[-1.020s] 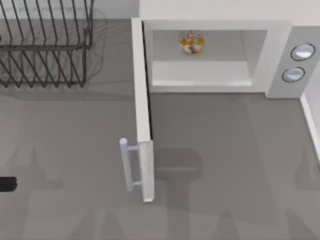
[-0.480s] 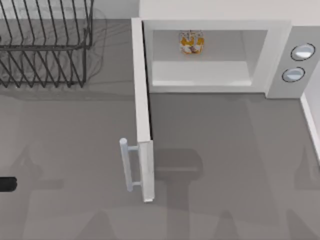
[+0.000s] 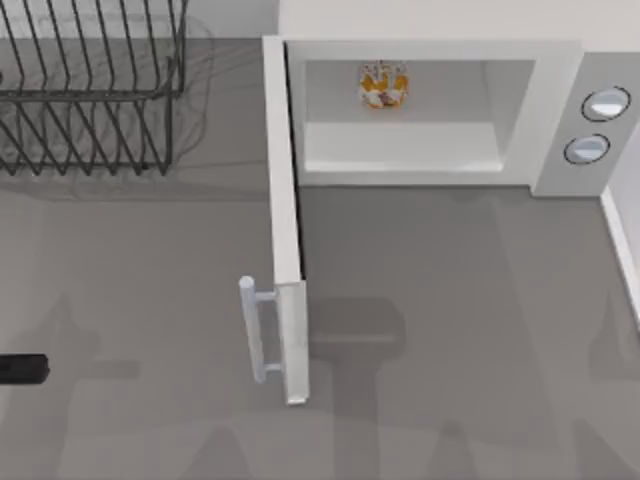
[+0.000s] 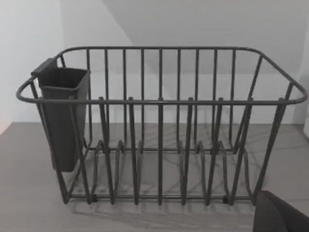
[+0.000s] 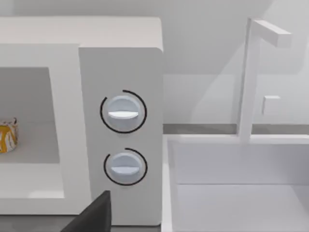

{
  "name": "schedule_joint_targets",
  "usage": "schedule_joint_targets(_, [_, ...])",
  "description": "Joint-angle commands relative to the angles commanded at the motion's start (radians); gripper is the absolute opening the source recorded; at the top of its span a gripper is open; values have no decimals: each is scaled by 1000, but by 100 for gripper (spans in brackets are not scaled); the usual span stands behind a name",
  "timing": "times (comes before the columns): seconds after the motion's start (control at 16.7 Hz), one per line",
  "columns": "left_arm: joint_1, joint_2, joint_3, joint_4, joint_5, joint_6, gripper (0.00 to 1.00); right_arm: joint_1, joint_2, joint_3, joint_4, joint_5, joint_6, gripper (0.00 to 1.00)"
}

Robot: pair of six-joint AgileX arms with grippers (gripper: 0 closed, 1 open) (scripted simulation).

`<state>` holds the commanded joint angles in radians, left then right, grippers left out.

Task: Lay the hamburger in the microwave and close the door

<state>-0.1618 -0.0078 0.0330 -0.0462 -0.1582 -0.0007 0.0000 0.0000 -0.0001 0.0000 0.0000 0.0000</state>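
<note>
Left arm (image 3: 22, 369) sat at table's left edge; I couldn't tell its finger state. Door (image 3: 284, 220) stood wide open, bare table (image 3: 450, 300) beside it. Hamburger (image 3: 384, 84) lay inside microwave (image 3: 430, 110).

White microwave (image 3: 430, 50) (grey knob panel), orange-yellow and white blotchy hamburger (image 3: 384, 84), black wire rack (image 3: 90, 90), grey table (image 3: 450, 330)
</note>
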Motion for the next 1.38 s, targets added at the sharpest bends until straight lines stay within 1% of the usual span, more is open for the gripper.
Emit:
schedule_joint_targets(0.24, [-190, -10, 37, -48, -185, 0, 0, 0, 0, 0, 0, 0, 0, 100])
schedule_joint_targets(0.42, [-277, -17, 58, -71, -279, 0, 0, 0, 0, 0, 0, 0, 0, 100])
schedule_joint_targets(0.54, [-298, -19, 63, -76, -301, 0, 0, 0, 0, 0, 0, 0, 0, 100])
schedule_joint_targets(0.78, [-298, -12, 63, -76, -302, 0, 0, 0, 0, 0, 0, 0, 0, 100])
schedule_joint_targets(1.14, [-380, 35, 133, -97, -384, 0, 0, 0, 0, 0, 0, 0, 0, 100])
schedule_joint_targets(1.38, [-379, 35, 132, -95, -385, -1, 0, 0, 0, 0, 0, 0, 0, 100])
